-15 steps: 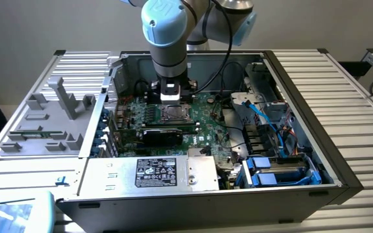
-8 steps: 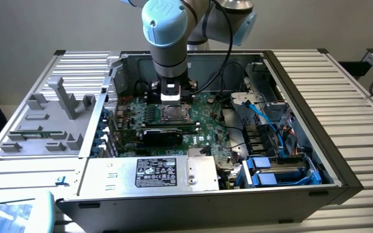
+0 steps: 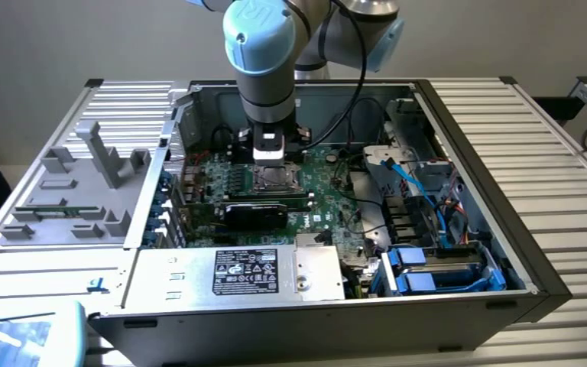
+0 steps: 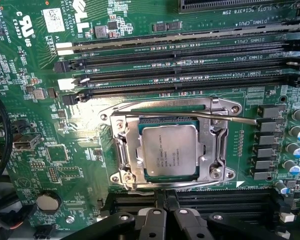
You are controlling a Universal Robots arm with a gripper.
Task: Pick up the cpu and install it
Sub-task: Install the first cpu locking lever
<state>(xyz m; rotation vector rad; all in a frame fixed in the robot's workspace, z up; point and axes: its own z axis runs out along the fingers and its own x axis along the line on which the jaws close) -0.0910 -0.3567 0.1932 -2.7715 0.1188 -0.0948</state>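
1. PC case (image 3: 538, 283), near wall closest to cam, lies open on slatted bench (image 3: 564, 138). Grey fixture tray (image 3: 69, 191) sits outside it at 9 o'clock, ext. view.
2. UR arm (image 3: 263, 61) comes in from 12 o'clock, pointing down at a slant over board centre.
3. PSU box (image 3: 242, 271), silver w/ label, at 6 o'clock inside case.
4. Green mobo (image 4: 35, 150) covers case floor; DIMM slots (image 4: 190, 55) run alongside socket.
5. Socket frame (image 4: 121, 150), metal, w/ thin lever (image 4: 190, 115) lying across one side.
6. Gripper (image 4: 168, 215): fingers (image 4: 151, 224) closed together, nothing betw. them, hanging just above socket's edge, apparently clear of it.
7. cpu (image 4: 170, 150) sits flat inside socket frame, shiny lid up, square to it. Prob. light, stiff, thin. Lid looks slick; underside contacts likely fragile. Best hold is by two opposite edges, kept level, no squeezing on lid.
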